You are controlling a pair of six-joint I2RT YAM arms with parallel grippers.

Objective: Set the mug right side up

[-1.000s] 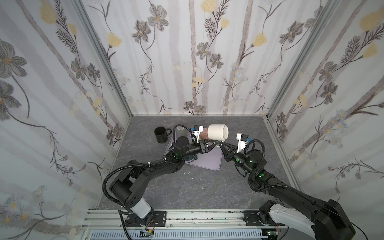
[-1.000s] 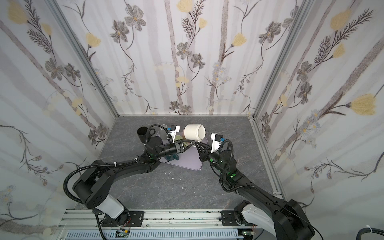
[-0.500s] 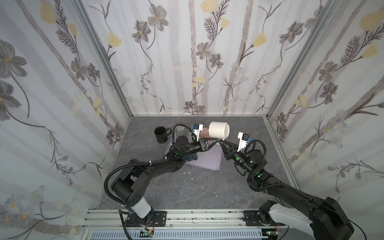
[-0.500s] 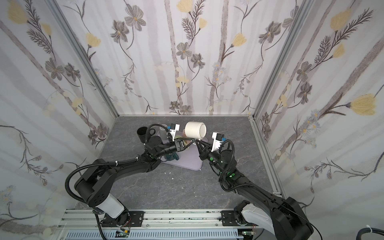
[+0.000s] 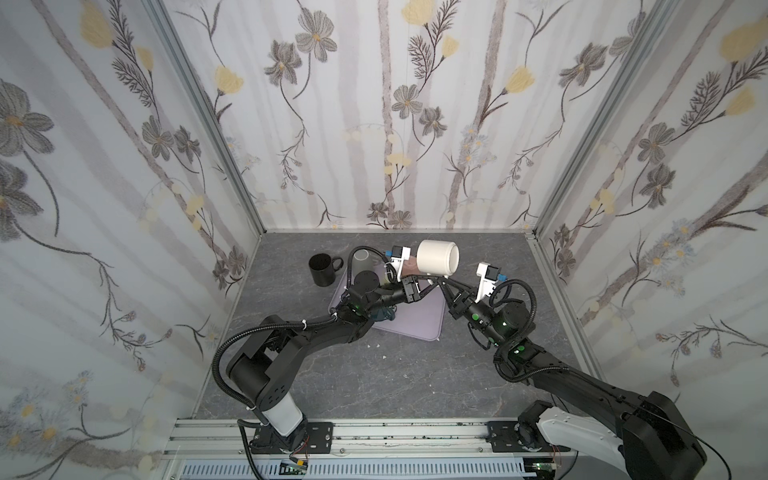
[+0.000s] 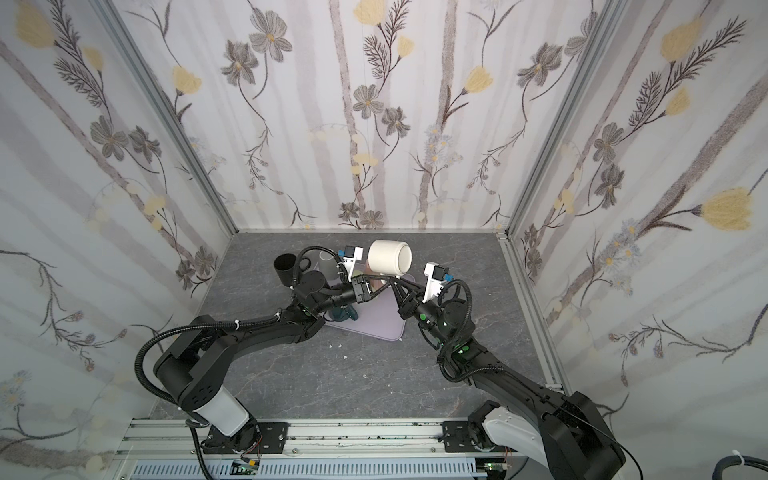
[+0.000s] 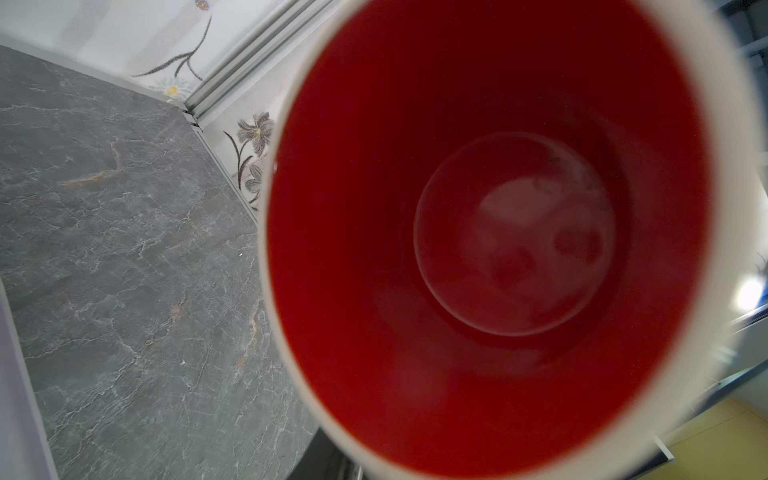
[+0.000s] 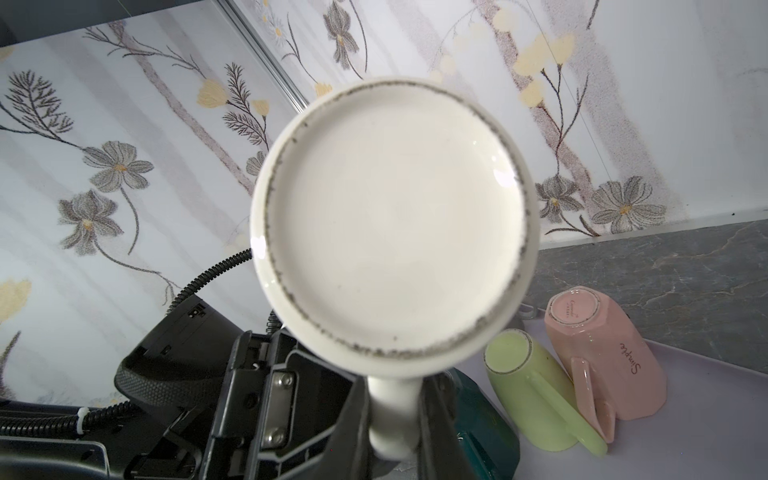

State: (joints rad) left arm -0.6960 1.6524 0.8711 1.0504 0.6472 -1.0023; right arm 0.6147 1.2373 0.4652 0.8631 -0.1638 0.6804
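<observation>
While my right gripper (image 8: pixel 392 419) clamps the white mug (image 8: pixel 390 216) by its handle (image 8: pixel 392 388), sideways in air, my left gripper (image 5: pixel 426 284) sits close; can't tell its state.

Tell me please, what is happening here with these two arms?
The right gripper is shut on the handle of a white ceramic mug with a red inside, holding it in the air on its side. The left gripper is close by its open end; whether it grips is unclear. A pink mug and a pale green mug stand upside down on a lilac mat. A black mug stands upright beside it.
</observation>
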